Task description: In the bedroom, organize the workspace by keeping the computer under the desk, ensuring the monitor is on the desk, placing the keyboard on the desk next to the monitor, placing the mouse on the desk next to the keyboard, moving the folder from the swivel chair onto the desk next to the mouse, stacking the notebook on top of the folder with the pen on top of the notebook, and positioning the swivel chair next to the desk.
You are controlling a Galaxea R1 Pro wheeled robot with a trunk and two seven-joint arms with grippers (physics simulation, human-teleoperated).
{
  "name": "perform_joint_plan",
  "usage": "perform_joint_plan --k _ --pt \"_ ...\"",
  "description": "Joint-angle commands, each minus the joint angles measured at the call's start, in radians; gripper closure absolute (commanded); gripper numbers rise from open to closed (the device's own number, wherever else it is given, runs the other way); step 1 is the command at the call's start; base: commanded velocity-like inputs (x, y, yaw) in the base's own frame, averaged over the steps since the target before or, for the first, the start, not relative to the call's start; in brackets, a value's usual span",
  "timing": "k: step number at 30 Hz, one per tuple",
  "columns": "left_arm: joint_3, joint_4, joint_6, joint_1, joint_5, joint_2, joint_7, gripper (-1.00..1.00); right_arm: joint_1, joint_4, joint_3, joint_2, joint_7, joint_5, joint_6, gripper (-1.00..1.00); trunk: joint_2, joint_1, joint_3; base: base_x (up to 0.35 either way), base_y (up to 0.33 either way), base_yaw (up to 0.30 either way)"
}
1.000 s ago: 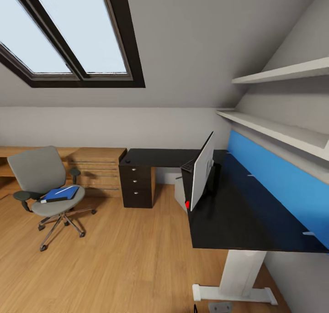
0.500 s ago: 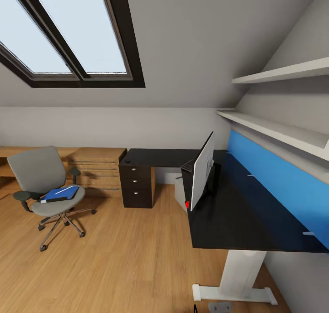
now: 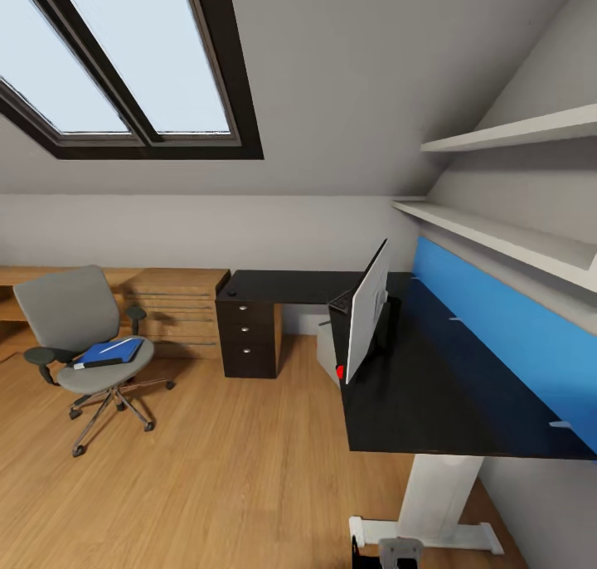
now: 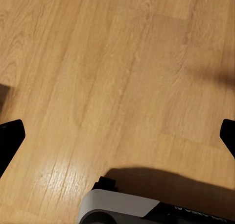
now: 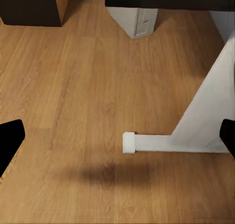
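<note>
While both arms hang low over the wood plank floor (image 4: 122, 72), each wrist view shows its hand released, with the two black fingertips spread to opposite edges and nothing between them: the left hand (image 4: 117, 136) above bare planks and a grey and black part of the robot's own body, the right hand (image 5: 117, 140) above the planks beside the white pedestal leg (image 5: 205, 116) of the tabletop.

From the head camera, the bedroom has sloping pale walls and a dark-framed skylight (image 3: 124, 63). The landmark is the long black L-shaped tabletop (image 3: 431, 386), set against a blue wall panel (image 3: 506, 328) with two white shelves (image 3: 497, 237) above it. The monitor (image 3: 366, 312) stands on the tabletop, seen nearly edge-on, a red dot at its lower corner. A small dark object lies on the tabletop just behind the monitor; whether it is the keyboard cannot be told. The computer (image 3: 327, 353), a light grey tower, stands on the floor under the tabletop. Black drawers (image 3: 247, 337) with silver knobs sit under the tabletop's far wing, touching a wooden drawer chest (image 3: 174, 308).

Well apart from the tabletop stands the swivel chair (image 3: 79, 337). Its grey seat carries the blue folder (image 3: 112, 352); a thin white pen (image 3: 116, 347) lies on the folder, and the black notebook (image 3: 98, 363) lies at the folder's front edge.
</note>
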Motion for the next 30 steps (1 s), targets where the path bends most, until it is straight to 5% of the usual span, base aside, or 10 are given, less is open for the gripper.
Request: perform_joint_plan --k 1,9,16,24,28,30 --pt "0.005 0.001 -0.005 0.000 0.007 -0.001 -0.003 -1.00 0.000 -0.012 0.006 0.000 -0.006 -0.009 -0.018 -1.00 -0.001 0.000 0.000 0.000 0.000 0.000" --pt "0.005 0.001 -0.005 0.000 0.007 -0.001 -0.003 -1.00 0.000 -0.224 -0.031 -0.003 -0.037 -0.040 -0.167 -1.00 -0.001 0.000 0.000 0.000 0.000 0.000" --pt "0.005 0.001 -0.005 0.000 0.007 -0.001 -0.003 -1.00 0.000 -0.429 -0.047 -0.005 -0.117 -0.052 -0.104 -1.00 -0.001 0.000 0.000 0.000 0.000 0.000" --pt "0.005 0.001 -0.005 0.000 0.007 -0.001 -0.003 -1.00 -0.001 -0.712 -0.057 -0.046 -0.159 -0.055 0.204 -1.00 -0.001 0.000 0.000 0.000 0.000 0.000" --pt "0.005 0.001 -0.005 0.000 0.007 -0.001 -0.003 -1.00 -0.008 -0.811 -0.102 -0.068 -0.160 -0.055 0.442 -1.00 -0.001 0.000 0.000 0.000 0.000 0.000" --pt "0.005 0.001 -0.005 0.000 0.007 -0.001 -0.003 -1.00 -0.037 -0.823 -0.179 -0.083 -0.147 -0.055 0.579 -1.00 -0.001 0.000 0.000 0.000 0.000 0.000"
